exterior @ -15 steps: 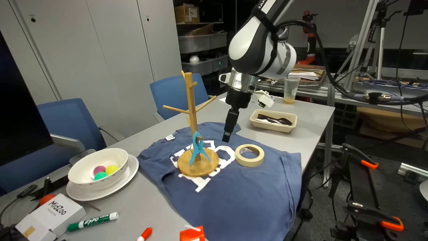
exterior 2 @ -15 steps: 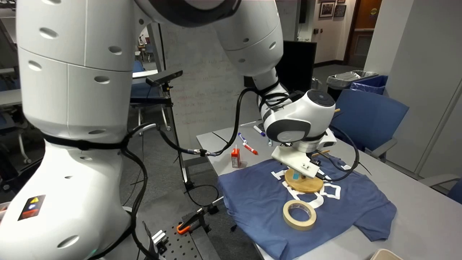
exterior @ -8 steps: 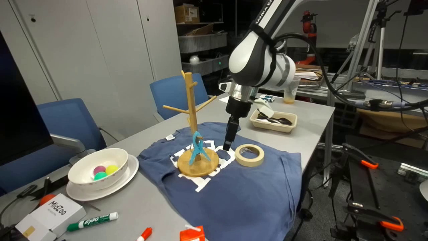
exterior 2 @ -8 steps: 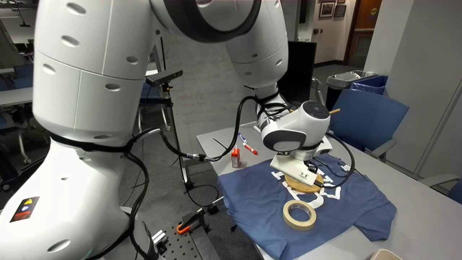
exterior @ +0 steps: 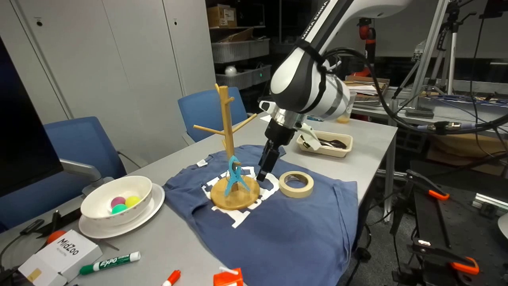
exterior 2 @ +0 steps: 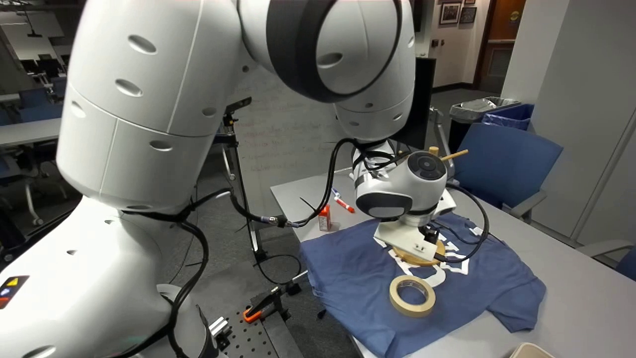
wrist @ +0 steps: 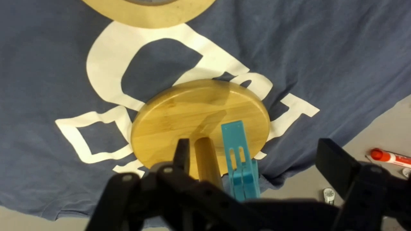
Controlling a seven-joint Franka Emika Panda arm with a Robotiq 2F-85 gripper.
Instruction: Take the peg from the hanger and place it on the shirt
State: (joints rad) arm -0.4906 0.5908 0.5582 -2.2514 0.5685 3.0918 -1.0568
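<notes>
The teal-blue peg (exterior: 235, 176) hangs low on the hanger (exterior: 227, 119), on a short arm near its round base. The hanger stands upright on the navy shirt (exterior: 278, 234). My gripper (exterior: 262, 174) is just beside the hanger, pointing down and tilted. In the wrist view the gripper (wrist: 257, 155) is open, and the peg (wrist: 234, 138) and a wooden rod of the hanger (wrist: 179, 112) show between its fingers. Neither finger visibly touches the peg. In an exterior view the arm hides the peg and most of the hanger; its base (exterior 2: 415, 258) peeks out over the shirt (exterior 2: 357, 308).
A tape roll (exterior: 296, 184) lies on the shirt near the gripper. A tan tray (exterior: 343, 151) is behind. A bowl (exterior: 97, 204) with balls on a plate, a white box (exterior: 63, 254), markers (exterior: 111, 262) and a small red carton (exterior: 228, 278) are on the table.
My gripper has come down, then shifted slightly towards the hanger, and tilts a little more. The peg, hanger and shirt have not moved.
</notes>
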